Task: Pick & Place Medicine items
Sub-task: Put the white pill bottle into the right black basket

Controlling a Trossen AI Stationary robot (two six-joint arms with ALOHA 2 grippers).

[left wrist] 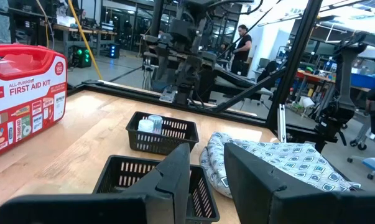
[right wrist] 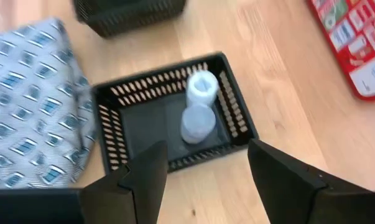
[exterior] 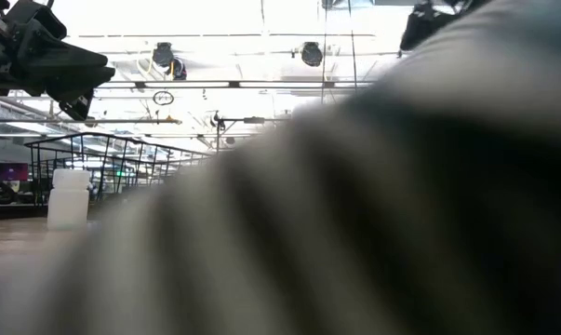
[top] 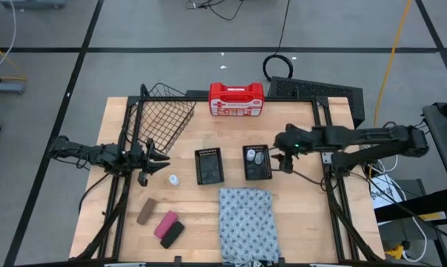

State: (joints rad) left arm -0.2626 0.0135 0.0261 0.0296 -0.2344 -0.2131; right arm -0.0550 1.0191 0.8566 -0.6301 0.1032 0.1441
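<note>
Right tool (right wrist: 203,171), open and empty, hovers beside tray (right wrist: 112,99) holding two bottles (right wrist: 199,106).

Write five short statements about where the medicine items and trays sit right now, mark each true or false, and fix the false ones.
1. Two whitish bottles lie inside the right-hand black tray. True.
2. The left-hand black tray holds the pink block. False: that tray looks empty; the pink block lies on the table near the front edge.
3. One whitish bottle stands alone on the wood, beside the left gripper. True.
4. The right gripper is shut on a bottle. False: its jaws are open and empty, by the right-hand tray.
5. The brown block rests on the patterned cloth. False: it lies on bare wood, left of the cloth.
</note>
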